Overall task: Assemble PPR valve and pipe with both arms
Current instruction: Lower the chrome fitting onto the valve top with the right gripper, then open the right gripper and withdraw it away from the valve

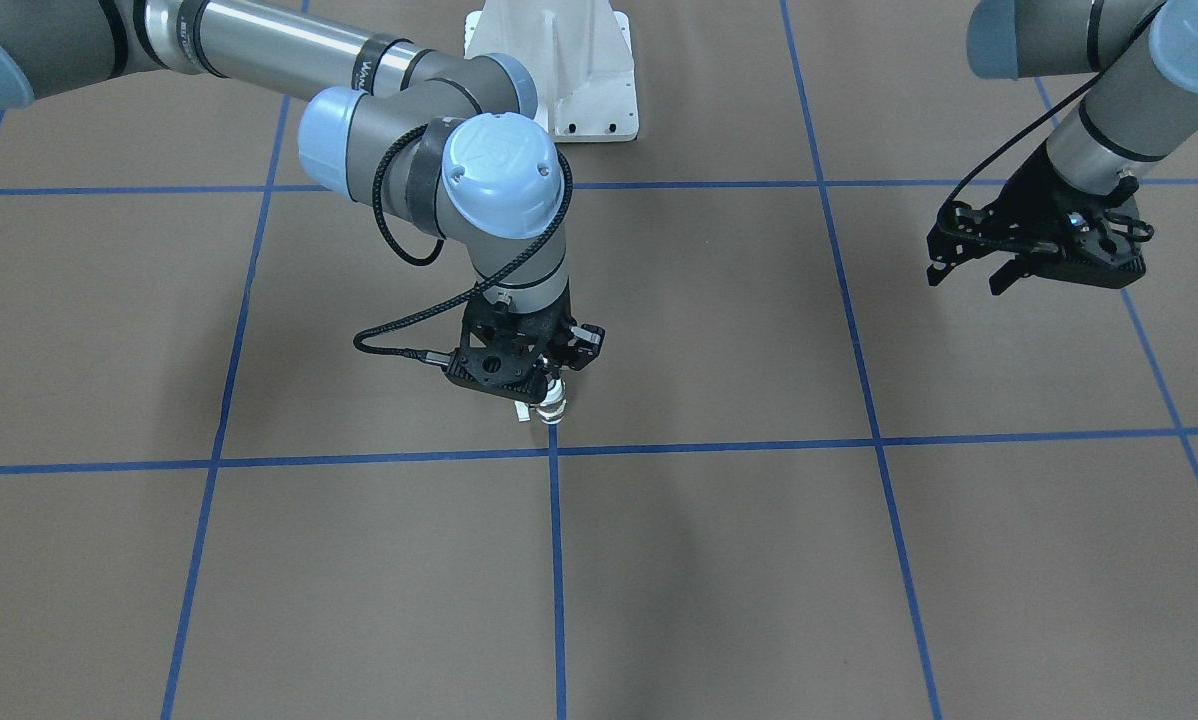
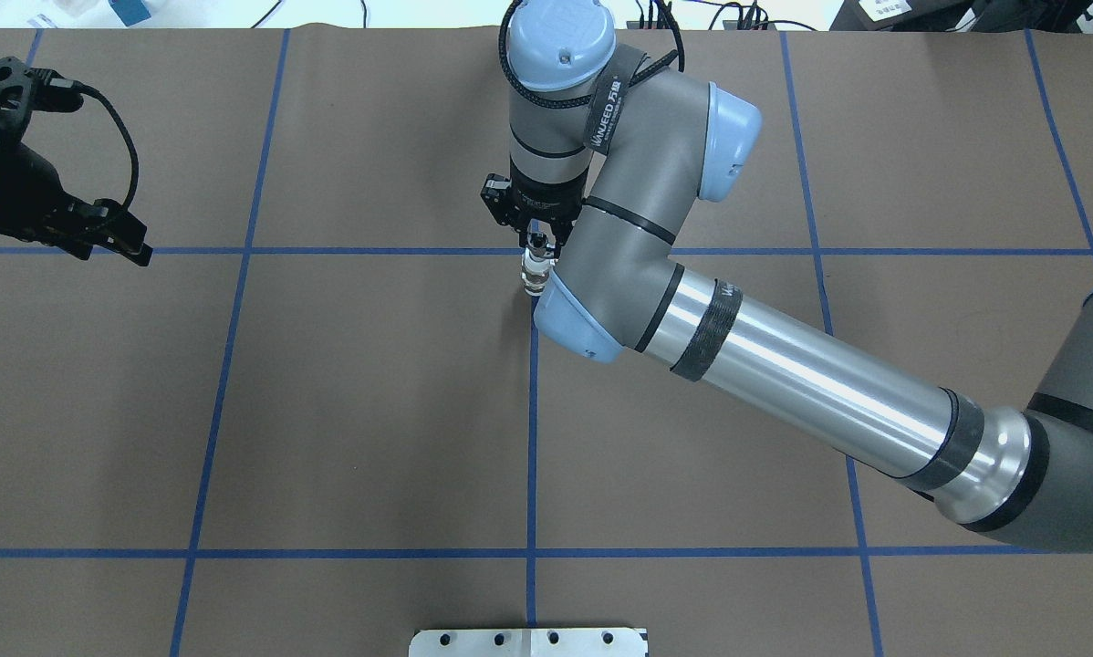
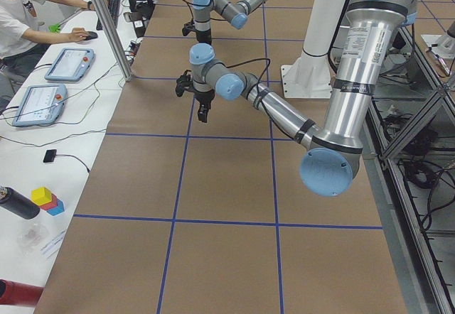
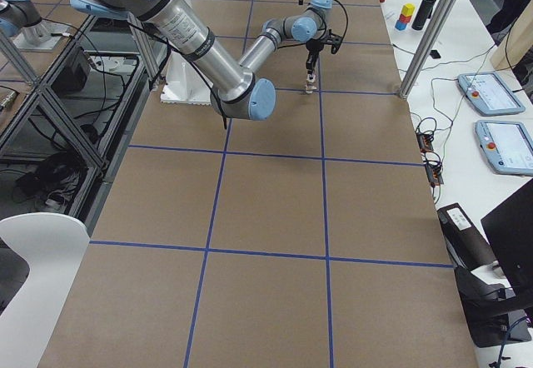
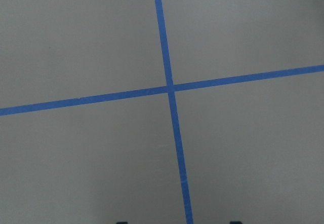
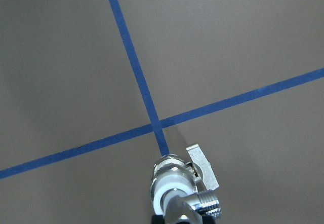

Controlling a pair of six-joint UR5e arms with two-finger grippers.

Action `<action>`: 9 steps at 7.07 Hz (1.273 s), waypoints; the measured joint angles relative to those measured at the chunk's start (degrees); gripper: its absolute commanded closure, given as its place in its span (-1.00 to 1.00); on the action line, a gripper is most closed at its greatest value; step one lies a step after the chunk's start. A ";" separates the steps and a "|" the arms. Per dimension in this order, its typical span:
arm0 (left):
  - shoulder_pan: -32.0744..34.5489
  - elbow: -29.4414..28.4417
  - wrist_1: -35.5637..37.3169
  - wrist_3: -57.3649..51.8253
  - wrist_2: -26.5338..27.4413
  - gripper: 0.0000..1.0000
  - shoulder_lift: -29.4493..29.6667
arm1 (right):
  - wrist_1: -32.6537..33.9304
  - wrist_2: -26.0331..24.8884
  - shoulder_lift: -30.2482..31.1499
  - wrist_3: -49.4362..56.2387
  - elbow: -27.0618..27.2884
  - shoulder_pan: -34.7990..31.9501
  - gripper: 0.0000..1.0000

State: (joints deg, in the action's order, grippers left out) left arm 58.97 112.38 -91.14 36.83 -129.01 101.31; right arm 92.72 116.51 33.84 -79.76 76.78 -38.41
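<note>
At the table's [image 1: 719, 560] centre, just beside a blue tape crossing [image 6: 158, 125], the PPR valve [image 6: 172, 181] and the pipe [image 6: 200, 206] are shown joined and held by the right gripper [image 1: 547, 388], which is opening to let go of the pipe at the top. The long axis is set upright: the valve's white ring end is pointed down at the table, its lever [image 6: 202, 165] out sideways. Contact with the table cannot be told. The left gripper [image 1: 967, 278] is held wide and empty, well apart. Toppling is judged the main risk, since only a narrow end would be stood upon once the grip is released; separation is possible if the joint is not fully seated.
</note>
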 measured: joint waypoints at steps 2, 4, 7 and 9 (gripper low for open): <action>0.00 -0.04 0.00 0.00 0.00 -0.48 -0.08 | -0.04 -0.04 0.00 0.02 0.03 0.12 -0.29; 0.00 -0.01 0.00 0.00 -0.01 -0.48 -0.13 | -0.06 -0.05 0.01 -0.02 0.03 0.17 -0.29; 0.00 0.03 0.00 0.00 -0.02 -0.48 -0.05 | -0.14 -0.05 0.09 -0.19 0.95 -0.01 -0.49; 0.05 0.03 0.00 -0.09 0.00 -0.48 0.07 | -0.17 0.00 1.25 -0.53 4.38 -0.80 -0.98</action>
State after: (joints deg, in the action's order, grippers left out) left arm 59.03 112.42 -91.14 36.74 -129.01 101.39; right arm 92.55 116.51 35.09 -80.29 81.16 -39.21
